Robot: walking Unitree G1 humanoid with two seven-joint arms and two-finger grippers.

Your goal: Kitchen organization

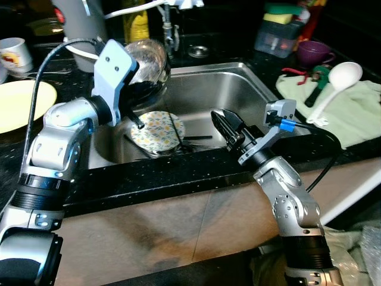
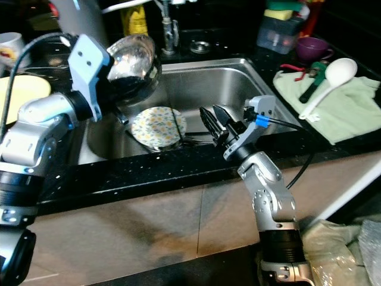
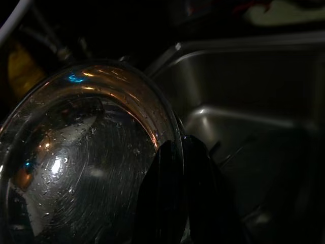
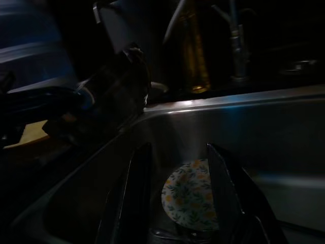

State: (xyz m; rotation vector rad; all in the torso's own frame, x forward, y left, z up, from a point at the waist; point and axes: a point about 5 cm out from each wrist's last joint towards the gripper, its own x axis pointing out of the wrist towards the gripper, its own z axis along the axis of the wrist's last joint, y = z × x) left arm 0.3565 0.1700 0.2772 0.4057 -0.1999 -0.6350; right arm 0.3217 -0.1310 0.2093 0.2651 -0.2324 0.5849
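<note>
Left end effector [image 3: 177,168] pinches glass bowl [image 3: 76,157] rim; right end effector [image 4: 175,193] spread, fingertips in view

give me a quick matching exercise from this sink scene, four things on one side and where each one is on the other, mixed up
Things:
1. glass bowl
2. floral plate
3. white ladle
4. purple cup

Places:
A. lying on the green cloth right of the sink
B. pinched at its rim by the left gripper, over the sink's left edge
C. on the counter behind the cloth
D. down in the sink basin

Pairs: 1-B, 2-D, 3-A, 4-C
</note>
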